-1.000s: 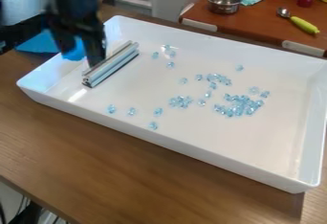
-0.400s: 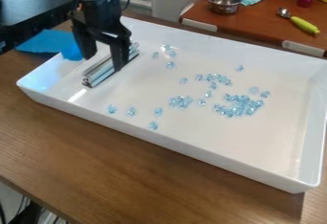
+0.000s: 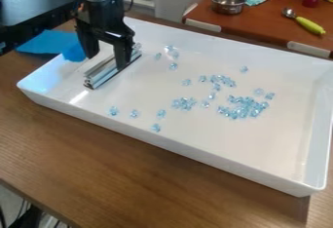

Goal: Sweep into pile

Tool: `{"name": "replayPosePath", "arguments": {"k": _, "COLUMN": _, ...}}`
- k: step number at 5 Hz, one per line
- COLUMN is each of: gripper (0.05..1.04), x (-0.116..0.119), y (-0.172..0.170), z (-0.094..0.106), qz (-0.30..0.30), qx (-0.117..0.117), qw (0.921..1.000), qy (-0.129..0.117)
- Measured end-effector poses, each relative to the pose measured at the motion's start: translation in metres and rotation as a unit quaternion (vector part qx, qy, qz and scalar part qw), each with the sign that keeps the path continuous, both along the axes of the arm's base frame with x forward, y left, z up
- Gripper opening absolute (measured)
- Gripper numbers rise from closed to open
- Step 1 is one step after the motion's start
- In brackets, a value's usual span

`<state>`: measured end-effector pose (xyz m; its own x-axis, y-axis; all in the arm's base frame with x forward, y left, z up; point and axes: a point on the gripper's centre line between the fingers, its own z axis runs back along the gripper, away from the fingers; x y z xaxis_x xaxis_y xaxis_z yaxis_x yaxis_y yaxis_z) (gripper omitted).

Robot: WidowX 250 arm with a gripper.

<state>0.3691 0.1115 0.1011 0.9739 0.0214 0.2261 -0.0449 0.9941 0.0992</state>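
Brown table (image 3: pixel 130 173) below, we see the hand (image 3: pixel 105 63) released, its fingers parted across the metal bar's (image 3: pixel 102 77) long, slanting axis.

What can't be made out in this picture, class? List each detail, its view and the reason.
Camera view:
- Middle of the silver metal bar: partly hidden behind the black two-finger gripper.
- Whether gripper and bar touch: unclear from this angle.
- Exact bead count in the densest clump of pale blue beads: too small, overlapping.
- Far right corner of the white tray: cut off by the right edge.
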Motion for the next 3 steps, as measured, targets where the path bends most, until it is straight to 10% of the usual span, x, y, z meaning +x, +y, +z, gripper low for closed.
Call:
{"name": "replayPosePath", "arguments": {"k": 1, "gripper": 0.95, "x": -0.0004, "y": 0.005, "z": -0.0069, "qz": -0.004, "qx": 0.0, "qw": 0.9999, "qy": 0.01}}
{"name": "replayPosePath", "arguments": {"k": 3, "gripper": 0.387, "x": -0.0014, "y": 0.0049, "z": -0.0118, "qz": -0.02, "qx": -0.005, "qw": 0.9996, "qy": 0.02}}
